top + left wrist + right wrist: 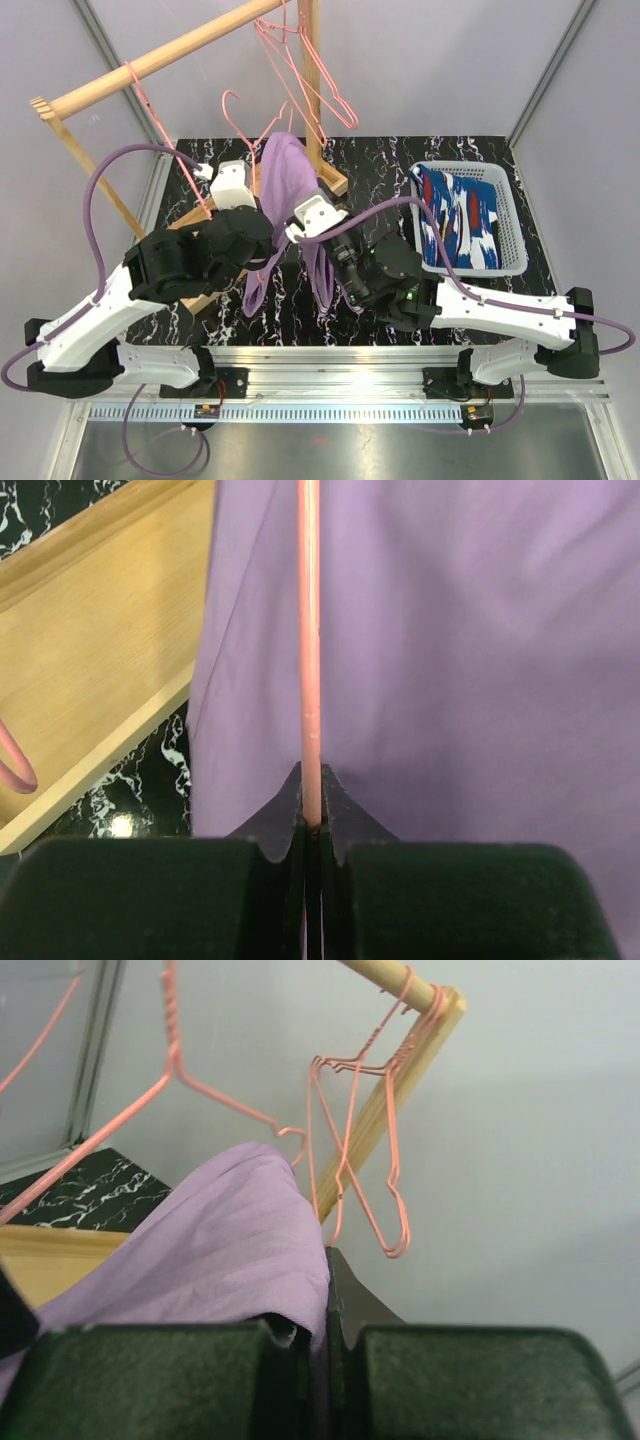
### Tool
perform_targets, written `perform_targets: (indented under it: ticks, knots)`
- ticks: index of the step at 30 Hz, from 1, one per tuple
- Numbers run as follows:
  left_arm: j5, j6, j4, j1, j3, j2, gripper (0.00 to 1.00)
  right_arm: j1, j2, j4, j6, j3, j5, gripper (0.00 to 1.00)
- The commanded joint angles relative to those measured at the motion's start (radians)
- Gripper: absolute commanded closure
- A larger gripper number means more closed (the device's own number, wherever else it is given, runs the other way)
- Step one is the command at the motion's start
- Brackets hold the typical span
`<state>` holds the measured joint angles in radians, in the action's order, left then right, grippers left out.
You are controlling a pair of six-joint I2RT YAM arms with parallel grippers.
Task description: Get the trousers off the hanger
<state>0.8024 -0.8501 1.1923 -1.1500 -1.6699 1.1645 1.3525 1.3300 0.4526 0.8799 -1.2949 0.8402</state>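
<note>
The enclosure walls (pixel 450 60) are plain pale grey panels, evenly lit without hard shadows, and slanting grey metal frame members (pixel 545 70) mark the rear corners. The tabletop (pixel 390 160) is black with white marble veining; a ribbed aluminium rail (pixel 330 358) carrying a bright reflection bounds its near edge, with a dull grey metal surface (pixel 330 450) beyond that. A light wooden rack (pixel 230 25) stands on the table, made up of a round overhead rail (pixel 150 58), a square rear upright (pixel 310 20), a slanting left brace (pixel 95 178) and a shallow, raised-rim base tray (pixel 90 660) lying on the veined top.
</note>
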Motion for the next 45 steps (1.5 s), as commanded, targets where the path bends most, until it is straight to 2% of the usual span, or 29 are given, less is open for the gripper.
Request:
perform_targets:
  ticks: [1, 5, 11, 14, 18, 21, 26, 29, 32, 34, 37, 38, 40, 45]
  knots:
    - [-0.022, -0.009, -0.049, 0.013, 0.035, -0.049, 1.0, -0.024, -0.071, 0.181, 0.03, -0.096, 0.042, 1.0]
    - [-0.046, -0.003, -0.076, 0.015, 0.097, -0.066, 1.0, -0.047, -0.095, 0.172, 0.057, -0.164, 0.056, 1.0]
    - [-0.055, -0.035, -0.109, 0.013, 0.214, -0.127, 1.0, -0.066, -0.147, 0.075, 0.062, -0.276, 0.062, 1.0]
    - [-0.049, -0.047, -0.115, 0.015, 0.257, -0.152, 1.0, -0.067, -0.158, -0.024, 0.048, -0.348, 0.063, 1.0]
    - [-0.04, -0.05, -0.111, 0.016, 0.277, -0.172, 1.0, -0.099, -0.111, -0.155, 0.117, -0.446, 0.103, 1.0]
    - [-0.034, -0.056, -0.102, 0.016, 0.288, -0.193, 1.0, -0.174, -0.062, -0.221, 0.145, -0.492, 0.166, 1.0]
    - [-0.037, -0.049, -0.096, 0.016, 0.279, -0.207, 1.0, -0.314, -0.078, -0.122, 0.229, -0.402, 0.258, 1.0]
    - [-0.029, -0.041, -0.077, 0.016, 0.268, -0.21, 1.0, -0.335, -0.124, 0.068, 0.342, -0.321, 0.298, 1.0]
    - [-0.02, -0.035, -0.071, 0.016, 0.272, -0.223, 1.0, -0.361, -0.172, 0.124, 0.45, -0.249, 0.315, 1.0]
    - [-0.02, -0.03, -0.076, 0.016, 0.283, -0.239, 1.0, -0.423, -0.202, 0.135, 0.516, -0.206, 0.329, 1.0]
    - [-0.022, -0.024, -0.085, 0.015, 0.298, -0.258, 1.0, -0.54, -0.251, 0.118, 0.535, -0.109, 0.346, 1.0]
    - [-0.023, -0.021, -0.089, 0.016, 0.303, -0.261, 1.0, -0.573, -0.265, 0.057, 0.513, -0.071, 0.347, 1.0]
    - [-0.028, -0.014, -0.094, 0.018, 0.309, -0.267, 1.0, -0.642, -0.307, -0.02, 0.426, -0.052, 0.356, 1.0]
    - [-0.038, 0.009, -0.094, 0.016, 0.308, -0.269, 1.0, -0.771, -0.35, -0.118, 0.406, -0.012, 0.404, 1.0]
